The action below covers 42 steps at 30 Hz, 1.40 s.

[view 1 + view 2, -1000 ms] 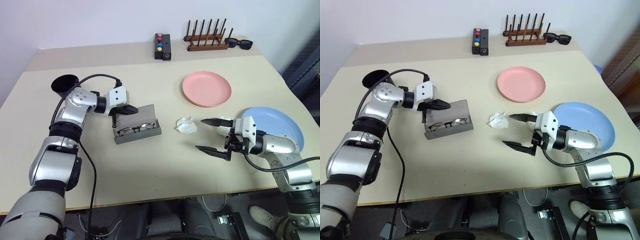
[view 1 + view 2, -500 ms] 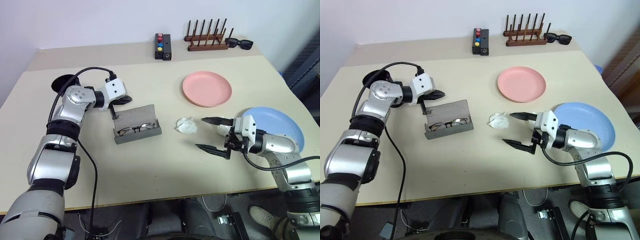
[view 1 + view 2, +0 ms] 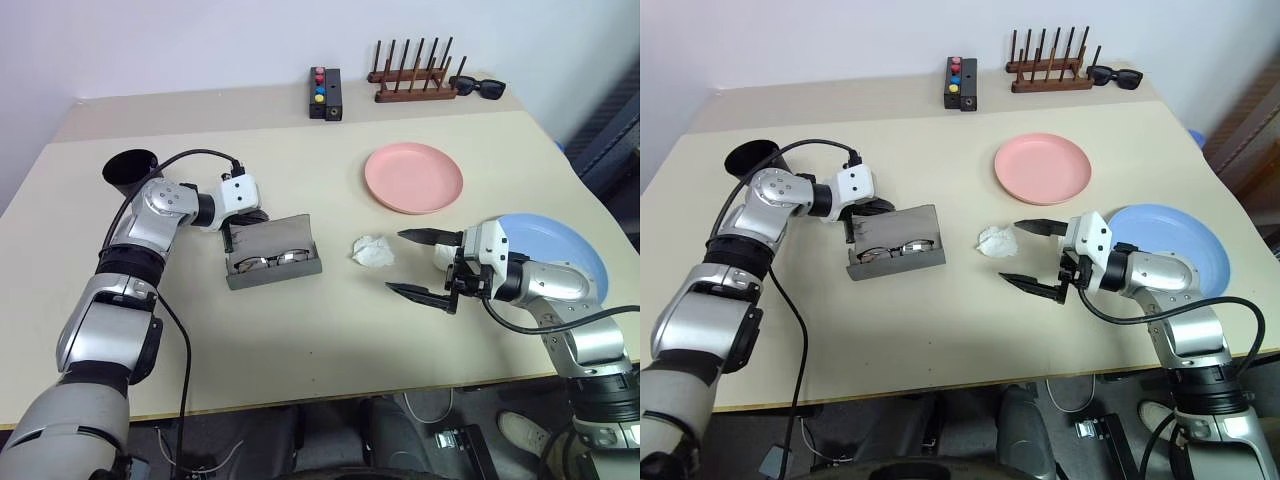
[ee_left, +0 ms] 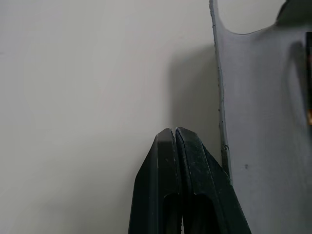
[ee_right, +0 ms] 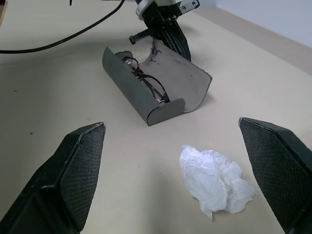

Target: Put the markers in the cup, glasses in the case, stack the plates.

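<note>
The grey case (image 3: 272, 262) lies open left of the table's middle, and the thin-rimmed glasses (image 3: 268, 259) rest inside it. My left gripper (image 3: 257, 214) is shut with nothing in it, its tips just behind the raised lid (image 4: 263, 122). Farther left stands the black cup (image 3: 130, 170). The markers are out of view. The pink plate (image 3: 413, 177) sits toward the back right, the blue plate (image 3: 560, 245) at the right edge. My right gripper (image 3: 420, 265) hangs open and empty just left of the blue plate. Its wrist view looks toward the case (image 5: 151, 92).
A crumpled white tissue (image 3: 373, 250) lies between the case and my right gripper. At the back stand a small black box with coloured buttons (image 3: 325, 92), a wooden peg rack (image 3: 412, 78) and chunky black sunglasses (image 3: 477, 87).
My left gripper has come down a little behind the case lid's far edge, still shut. The right gripper has hardly moved.
</note>
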Each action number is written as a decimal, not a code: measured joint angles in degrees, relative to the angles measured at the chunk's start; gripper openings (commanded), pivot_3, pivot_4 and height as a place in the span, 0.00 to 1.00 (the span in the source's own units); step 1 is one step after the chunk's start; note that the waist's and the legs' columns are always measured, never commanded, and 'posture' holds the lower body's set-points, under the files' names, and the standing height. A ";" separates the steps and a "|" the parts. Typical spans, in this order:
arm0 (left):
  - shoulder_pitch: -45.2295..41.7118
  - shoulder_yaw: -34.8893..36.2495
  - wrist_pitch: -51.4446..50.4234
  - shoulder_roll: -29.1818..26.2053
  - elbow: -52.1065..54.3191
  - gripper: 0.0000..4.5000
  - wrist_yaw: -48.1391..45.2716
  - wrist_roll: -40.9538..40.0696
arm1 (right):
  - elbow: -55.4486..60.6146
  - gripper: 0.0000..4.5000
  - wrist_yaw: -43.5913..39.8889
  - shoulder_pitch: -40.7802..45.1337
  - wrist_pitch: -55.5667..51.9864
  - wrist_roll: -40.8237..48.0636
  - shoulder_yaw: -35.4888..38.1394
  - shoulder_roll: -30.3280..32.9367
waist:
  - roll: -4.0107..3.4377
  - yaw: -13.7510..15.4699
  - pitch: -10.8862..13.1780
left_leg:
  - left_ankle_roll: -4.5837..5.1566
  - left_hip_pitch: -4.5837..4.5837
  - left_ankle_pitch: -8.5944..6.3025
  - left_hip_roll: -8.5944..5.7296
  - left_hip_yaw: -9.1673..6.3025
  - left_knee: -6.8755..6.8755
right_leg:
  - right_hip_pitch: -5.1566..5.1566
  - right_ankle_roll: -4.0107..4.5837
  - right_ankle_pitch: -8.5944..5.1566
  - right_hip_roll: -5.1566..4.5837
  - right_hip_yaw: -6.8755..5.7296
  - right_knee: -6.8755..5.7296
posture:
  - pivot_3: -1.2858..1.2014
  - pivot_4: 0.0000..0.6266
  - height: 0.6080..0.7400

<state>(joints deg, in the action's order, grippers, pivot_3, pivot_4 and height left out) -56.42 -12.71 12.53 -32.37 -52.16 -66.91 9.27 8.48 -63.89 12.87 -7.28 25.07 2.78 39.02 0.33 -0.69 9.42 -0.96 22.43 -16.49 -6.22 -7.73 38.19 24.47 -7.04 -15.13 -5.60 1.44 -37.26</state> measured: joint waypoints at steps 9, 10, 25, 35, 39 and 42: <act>0.11 0.68 -6.87 -3.67 6.29 0.01 -13.44 -5.52 | 0.04 1.00 -0.62 -1.19 0.92 0.00 0.26 0.03 | 0.00 -0.18 0.00 | 0.00 0.00 0.00 0.01 0.00 -0.01 | 0.00 0.00 0.00 0.00 0.00 0.00 | 0.52 0.24 1.00; 0.89 0.83 -8.18 -4.01 8.51 0.01 -14.71 -6.46 | -0.03 1.00 -0.62 -1.16 1.17 -0.02 0.26 0.00 | 0.00 -0.18 0.00 | 0.00 0.00 0.00 0.01 0.00 -0.01 | 0.00 0.00 0.00 0.00 0.00 0.01 | 0.52 0.24 1.00; 12.21 0.47 -19.84 -6.68 28.45 0.01 -20.19 -11.75 | -1.61 1.00 -1.61 -0.71 2.35 -0.08 0.13 -0.06 | -0.01 -0.08 0.00 | 0.00 -0.01 0.00 0.01 -0.02 0.00 | -0.02 0.00 0.00 -0.01 0.02 0.00 | 0.52 0.24 1.00; 8.05 4.11 -17.41 -3.36 23.09 0.01 -11.33 -14.04 | -3.86 1.00 -0.87 -1.07 2.47 -0.73 0.61 0.23 | 0.00 0.12 0.00 | 0.00 -0.01 0.00 0.00 -0.02 0.02 | -0.02 0.00 0.00 -0.01 0.01 -0.01 | 0.52 0.24 1.00; 4.89 9.18 -16.48 -0.59 23.17 0.01 -5.75 -17.64 | -4.95 1.00 2.13 -0.35 1.03 -1.59 0.64 0.19 | 0.00 0.00 0.00 | -0.01 0.00 0.00 0.01 -0.02 0.01 | 0.00 0.00 0.00 -0.02 0.02 0.00 | 0.52 0.24 1.00; 6.23 10.78 -17.90 0.44 27.56 0.06 -3.64 -20.28 | -5.27 1.00 5.20 -0.33 -0.93 -1.88 1.51 0.19 | 0.00 -0.08 0.00 | -0.01 0.00 0.00 0.01 -0.01 0.00 | 0.01 0.00 0.00 -0.03 0.03 0.00 | 0.52 0.24 1.00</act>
<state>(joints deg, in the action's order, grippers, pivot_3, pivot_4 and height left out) -50.19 -1.93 -5.37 -31.93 -24.60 -70.55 -11.01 3.21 -58.69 12.54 -8.21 23.19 4.29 39.22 0.32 -0.77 9.42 -0.97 22.42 -16.49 -6.22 -7.74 38.19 24.48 -7.04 -15.13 -5.63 1.47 -37.26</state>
